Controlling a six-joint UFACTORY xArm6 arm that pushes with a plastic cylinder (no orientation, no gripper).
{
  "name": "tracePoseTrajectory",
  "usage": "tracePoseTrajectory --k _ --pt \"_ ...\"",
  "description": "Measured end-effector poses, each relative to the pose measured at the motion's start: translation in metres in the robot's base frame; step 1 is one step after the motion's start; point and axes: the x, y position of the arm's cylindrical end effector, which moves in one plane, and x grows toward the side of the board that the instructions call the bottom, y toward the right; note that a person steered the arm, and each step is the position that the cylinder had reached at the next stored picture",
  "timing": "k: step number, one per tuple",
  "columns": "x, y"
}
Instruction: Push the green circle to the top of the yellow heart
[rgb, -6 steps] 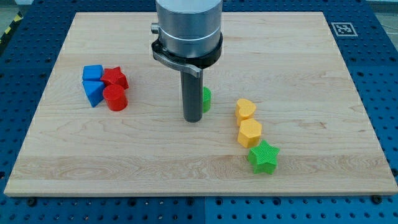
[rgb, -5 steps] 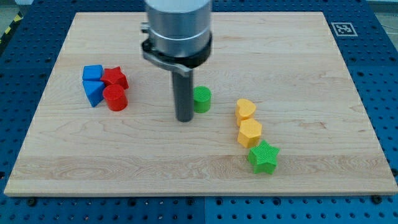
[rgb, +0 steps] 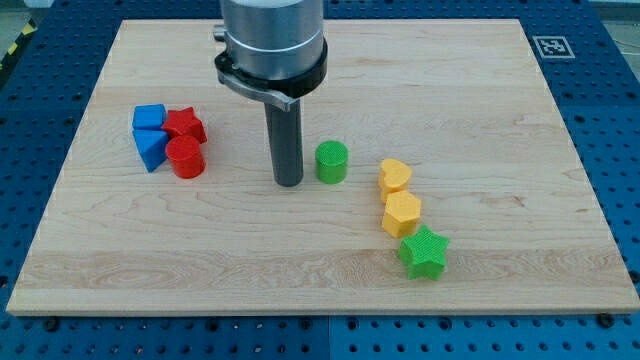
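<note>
The green circle (rgb: 332, 161) stands near the board's middle, fully in view. The yellow heart (rgb: 395, 176) lies to its right and slightly lower, with a gap between them. My tip (rgb: 288, 183) rests on the board just left of the green circle, a small gap apart from it. The rod rises to the large grey arm body at the view's top.
A yellow hexagon (rgb: 402, 213) sits right below the heart, and a green star (rgb: 424, 252) below that. At the view's left a cluster holds two blue blocks (rgb: 150, 132), a red star (rgb: 185, 125) and a red cylinder (rgb: 186, 158). The wooden board (rgb: 500, 120) lies on a blue perforated table.
My tip has moved to the view's left, from in front of the green circle to its left side. The green circle now shows fully. The blocks have not visibly moved.
</note>
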Motion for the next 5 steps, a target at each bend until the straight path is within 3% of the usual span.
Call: tracePoseTrajectory --k 5 --pt "-0.016 0.051"
